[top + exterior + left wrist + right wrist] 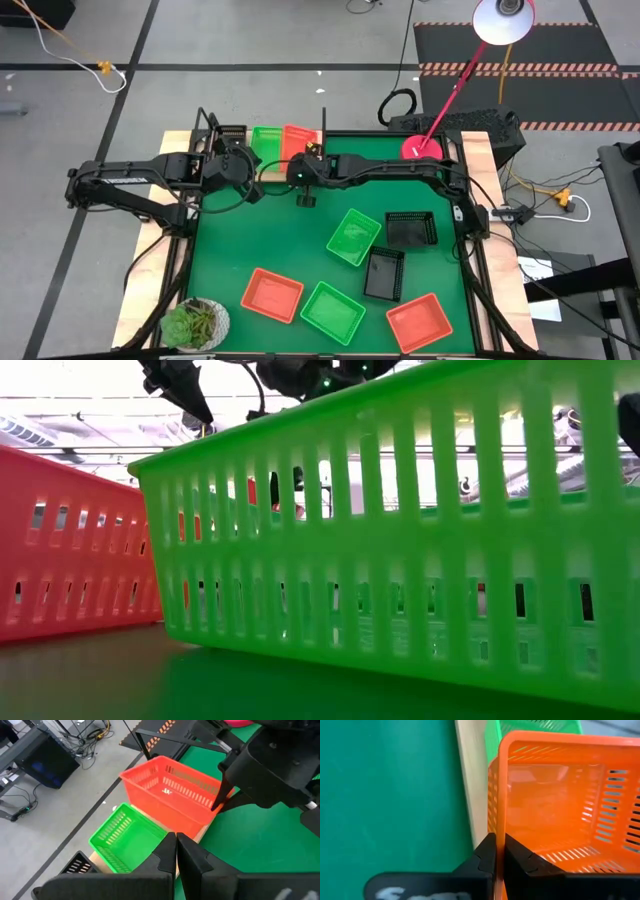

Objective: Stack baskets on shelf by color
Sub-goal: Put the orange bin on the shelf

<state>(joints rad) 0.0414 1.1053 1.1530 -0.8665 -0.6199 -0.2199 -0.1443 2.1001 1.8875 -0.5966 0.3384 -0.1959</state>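
Note:
On the light-wood shelf [270, 172] at the mat's far edge a black basket [232, 134] and a green basket [125, 837] stand side by side. Right of them is a red-orange basket [170, 795], tilted over the shelf board, with my right gripper [499, 851] shut on it. My left gripper [176, 851] hangs shut and holds nothing, above the mat just near of the green basket. Several more baskets lie on the green mat. My right gripper pinches the red-orange basket's near wall at its rim [499, 820], one finger inside the basket and one outside. The fingers slant down from the table's right and lie along that wall. The basket sits tilted in the hold; whether its underside touches the shelf, I cannot tell.
On the mat lie green baskets [353, 236] [333, 311], black baskets [411, 229] [384, 273] and red baskets [272, 294] [419, 322]. A potted plant [195, 323] stands at the near left corner, a red lamp base [421, 148] at the far right.

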